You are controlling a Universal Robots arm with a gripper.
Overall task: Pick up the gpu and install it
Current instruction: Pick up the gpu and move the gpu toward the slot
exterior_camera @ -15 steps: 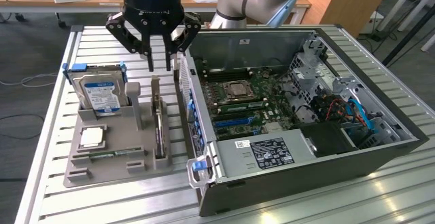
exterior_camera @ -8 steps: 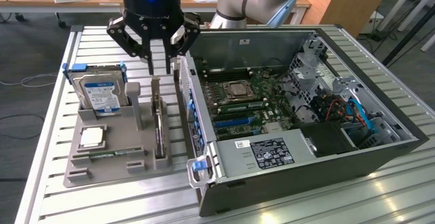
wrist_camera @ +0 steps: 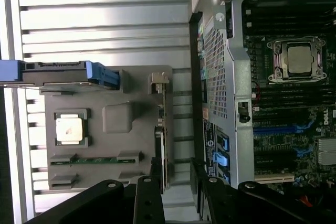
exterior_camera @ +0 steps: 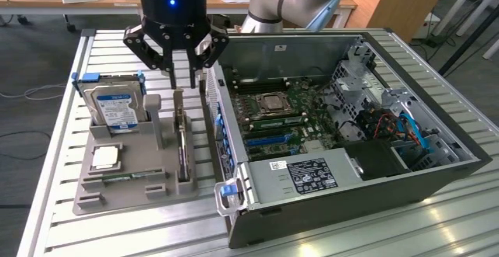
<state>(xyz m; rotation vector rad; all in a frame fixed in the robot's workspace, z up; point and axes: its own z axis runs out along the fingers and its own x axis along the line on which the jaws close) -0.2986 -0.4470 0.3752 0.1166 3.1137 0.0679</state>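
Directly above upright gpu (exterior_camera: 182,152), splayed claw (exterior_camera: 182,83)

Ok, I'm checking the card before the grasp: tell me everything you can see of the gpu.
The gpu is a thin flat card, brownish board with a dark face and a silver bracket at one end. It stands on its long edge in a slot of the grey holder, beside the open computer case. The open gripper hangs over its bracket end, apparently not gripping it.

Wooden desk (exterior_camera: 55,4) behind, grey floor (exterior_camera: 35,52)
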